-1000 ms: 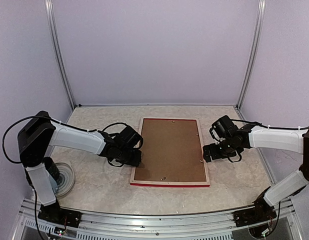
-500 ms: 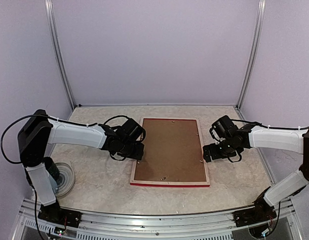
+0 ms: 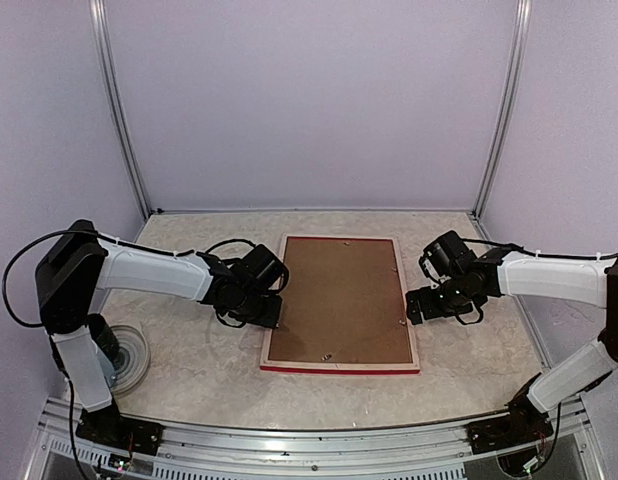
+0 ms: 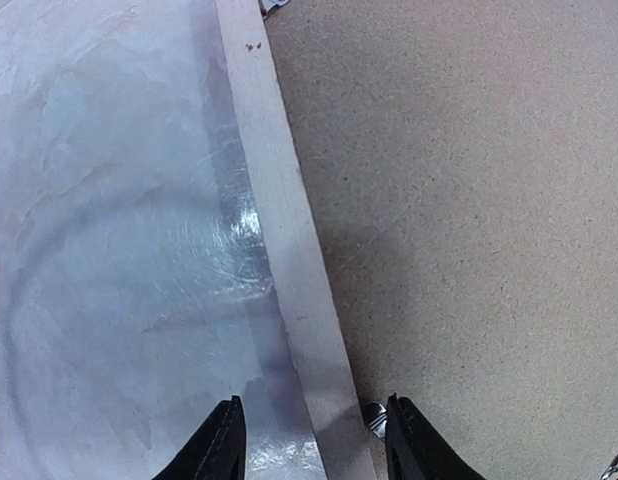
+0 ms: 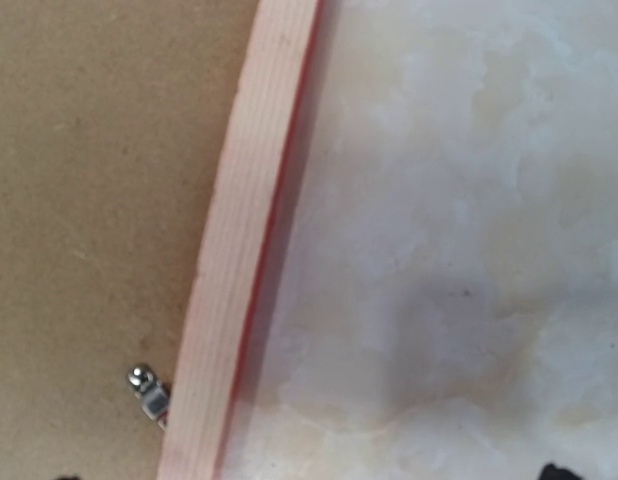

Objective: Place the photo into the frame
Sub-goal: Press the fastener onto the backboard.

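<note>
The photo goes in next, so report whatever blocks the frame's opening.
The brown backing board fills the opening of the frame, which lies face down, with small metal tabs at its edge. The photo itself is not in view.

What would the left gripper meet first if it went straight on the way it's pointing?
Probably the pale wooden rail of the frame, which lies between the open fingers of the left gripper; depth is unclear.
</note>
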`<state>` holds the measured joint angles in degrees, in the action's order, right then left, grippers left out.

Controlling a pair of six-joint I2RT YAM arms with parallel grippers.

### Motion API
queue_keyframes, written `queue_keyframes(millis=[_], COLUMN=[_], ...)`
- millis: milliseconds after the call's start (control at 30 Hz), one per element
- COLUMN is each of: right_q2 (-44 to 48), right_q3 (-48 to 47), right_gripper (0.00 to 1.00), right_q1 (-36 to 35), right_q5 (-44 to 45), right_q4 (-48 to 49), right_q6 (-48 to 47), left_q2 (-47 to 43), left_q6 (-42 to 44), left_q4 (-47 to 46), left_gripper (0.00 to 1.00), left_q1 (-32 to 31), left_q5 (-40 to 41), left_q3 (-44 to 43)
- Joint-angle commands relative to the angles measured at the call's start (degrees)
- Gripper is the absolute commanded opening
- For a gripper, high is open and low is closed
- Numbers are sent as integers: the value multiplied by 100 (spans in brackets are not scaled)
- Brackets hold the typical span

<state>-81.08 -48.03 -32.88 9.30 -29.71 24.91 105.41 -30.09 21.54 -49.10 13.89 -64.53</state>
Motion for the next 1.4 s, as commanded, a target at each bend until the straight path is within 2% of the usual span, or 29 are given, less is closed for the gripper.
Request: queue_keyframes(millis=[0, 433, 867, 933, 967, 1033, 1100, 1233, 1367], right_q2=[39, 48, 57, 49, 42, 24, 1, -54, -162], right_q3=[-3, 13, 13, 13, 13, 13, 13, 13, 13], right_gripper=[99, 99, 99, 99, 99, 99, 99, 99, 99], right_q1=[-60, -60, -58, -60, -60, -60, -60, -55, -58], right_q5=[70, 80, 115, 116, 108, 114, 101, 66, -26], right_q4=[-49, -33, -43, -41, -43, -45, -43, -19, 52], right_q6=[-22, -21, -27, -21, -23, -21, -21, -19, 41], left_q2=[119, 443, 345, 347, 344, 349, 373, 287, 154], left_q6=[71, 82, 116, 134, 141, 143, 139, 51, 12], left_q4=[39, -41, -54, -32, -19, -8, -1, 6, 125], left_gripper=[48, 45, 25, 15, 13, 13, 15, 36, 49], left_q1=[12, 2, -36, -38, -38, -38, -38, -25, 27], left_q5=[51, -155, -241, -263, -264, -270, -289, -194, -2], left_q3=[21, 153, 257, 248, 248, 244, 239, 212, -24])
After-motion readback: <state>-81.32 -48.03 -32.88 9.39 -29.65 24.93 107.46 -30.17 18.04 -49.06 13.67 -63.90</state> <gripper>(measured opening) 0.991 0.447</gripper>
